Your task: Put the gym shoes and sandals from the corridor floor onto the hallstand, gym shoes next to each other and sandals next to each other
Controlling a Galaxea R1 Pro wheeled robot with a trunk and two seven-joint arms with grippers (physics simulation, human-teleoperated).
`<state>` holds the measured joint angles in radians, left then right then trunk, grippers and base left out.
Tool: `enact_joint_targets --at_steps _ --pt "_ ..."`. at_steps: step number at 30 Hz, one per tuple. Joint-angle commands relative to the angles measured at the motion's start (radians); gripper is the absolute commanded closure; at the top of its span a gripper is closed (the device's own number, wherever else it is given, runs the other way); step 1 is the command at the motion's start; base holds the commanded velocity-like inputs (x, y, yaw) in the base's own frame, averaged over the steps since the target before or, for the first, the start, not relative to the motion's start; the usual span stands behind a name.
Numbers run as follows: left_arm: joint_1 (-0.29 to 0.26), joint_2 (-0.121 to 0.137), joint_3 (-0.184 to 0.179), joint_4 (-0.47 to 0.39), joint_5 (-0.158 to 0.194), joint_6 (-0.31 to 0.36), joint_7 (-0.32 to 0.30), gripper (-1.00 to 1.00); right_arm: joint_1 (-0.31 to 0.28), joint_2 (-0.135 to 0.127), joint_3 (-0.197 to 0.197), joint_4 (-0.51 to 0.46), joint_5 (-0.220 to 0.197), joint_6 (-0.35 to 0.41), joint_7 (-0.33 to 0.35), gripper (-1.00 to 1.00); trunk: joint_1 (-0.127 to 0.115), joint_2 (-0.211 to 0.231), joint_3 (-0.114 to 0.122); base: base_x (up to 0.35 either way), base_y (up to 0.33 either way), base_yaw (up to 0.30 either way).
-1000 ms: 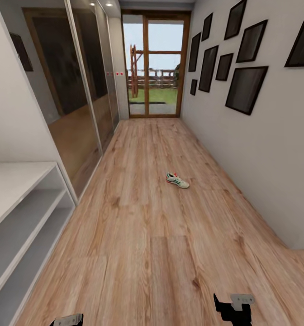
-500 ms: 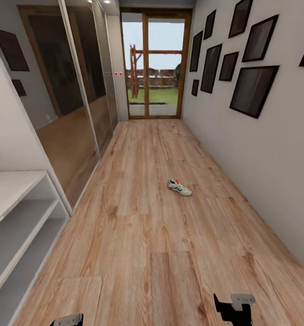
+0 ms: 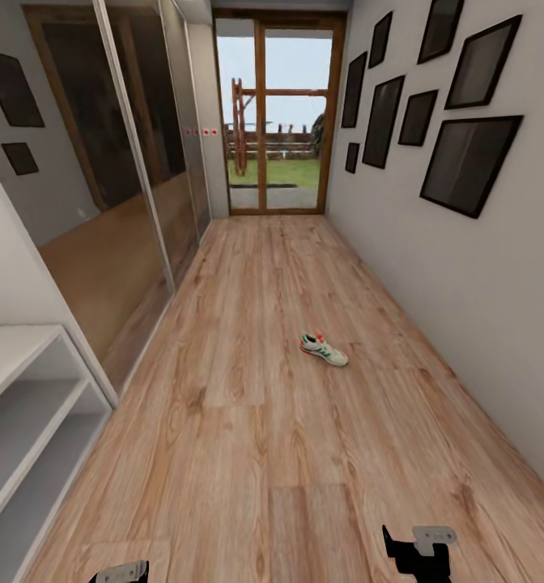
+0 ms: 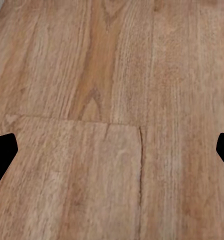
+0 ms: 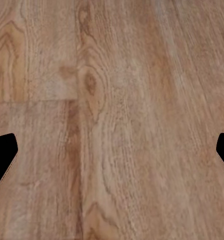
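One gym shoe (image 3: 323,349) lay alone on the corridor floor (image 3: 248,453), in the middle of the corridor and a little toward the wall with the dark picture frames (image 3: 469,162), well ahead of the robot. Its toe pointed toward that wall and its red-orange heel patch faced the other side. The second gym shoe and the sandals were not to be seen in these views. At the left edge of the head view stood a white shelf unit (image 3: 29,405) with open bays, close beside the mirrored wardrobe doors (image 3: 126,162); whether it was the proper hallstand I cannot tell from this part. The glass door (image 3: 276,113) closed the far end of the corridor. The left gripper (image 4: 112,155) and the right gripper (image 5: 112,155) were both spread wide, their dark fingertips at the two sides of each wrist view, with only bare planks between them and nothing held. I judged the shoe to be light and rather soft in the upper part, but stiffer at the sole and the heel. A good grasp would probably be across the middle, pinching the two sides near the laces, or at the heel collar, so it would not fold or slip out.
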<state>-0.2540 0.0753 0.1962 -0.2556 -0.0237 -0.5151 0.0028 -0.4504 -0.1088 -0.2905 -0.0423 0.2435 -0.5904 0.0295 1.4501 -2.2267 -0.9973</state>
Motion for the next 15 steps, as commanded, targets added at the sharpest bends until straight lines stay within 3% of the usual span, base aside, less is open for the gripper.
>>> enact_joint_targets --at_steps 1,15 --pt "-0.001 0.0 0.003 0.001 -0.003 -0.003 0.0 -1.0 -0.001 0.0 -0.009 0.001 0.007 -0.003 0.003 -1.0 0.0 0.0 -0.001 0.338 0.0 0.0" --pt "-0.001 0.0 0.002 0.001 -0.003 -0.003 0.0 -1.0 -0.001 0.0 -0.009 0.001 0.007 -0.003 0.003 -1.0 0.0 0.0 -0.001 0.338 0.0 0.0"
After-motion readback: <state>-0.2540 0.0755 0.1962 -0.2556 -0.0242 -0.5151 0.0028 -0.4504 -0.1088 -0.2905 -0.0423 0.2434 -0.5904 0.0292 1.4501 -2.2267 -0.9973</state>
